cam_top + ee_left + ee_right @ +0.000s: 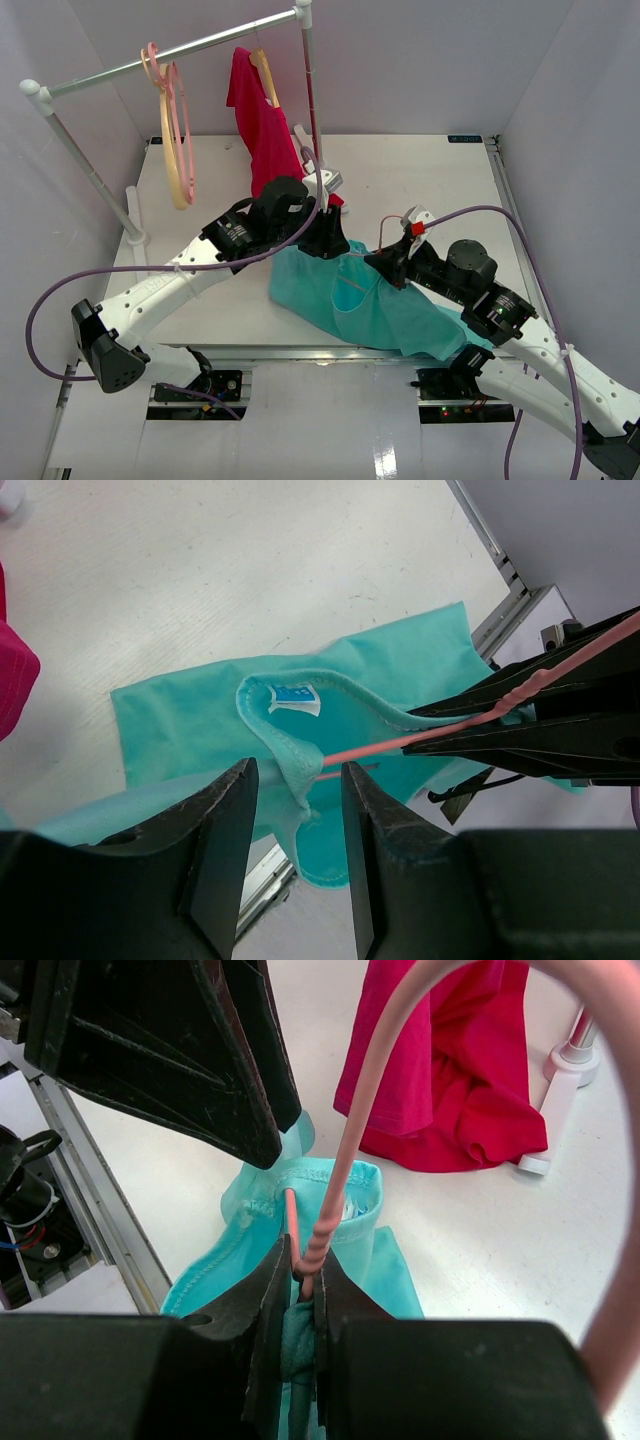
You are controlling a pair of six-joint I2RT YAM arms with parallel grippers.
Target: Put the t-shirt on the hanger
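While both arms meet at centre frame from above, the teal t-shirt lies on the table. In the left wrist view, the left gripper is spread and straddles the raised collar, likely to keep the neck open. In the right wrist view, the right gripper is clenched on the pink hanger, apparently feeding it in.

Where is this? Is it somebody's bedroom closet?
Probably not. It looks like a robot test booth: plain walls box in a white table, a left arm and a right arm are bolted at its near edge, and a small clothes rail stands on it.
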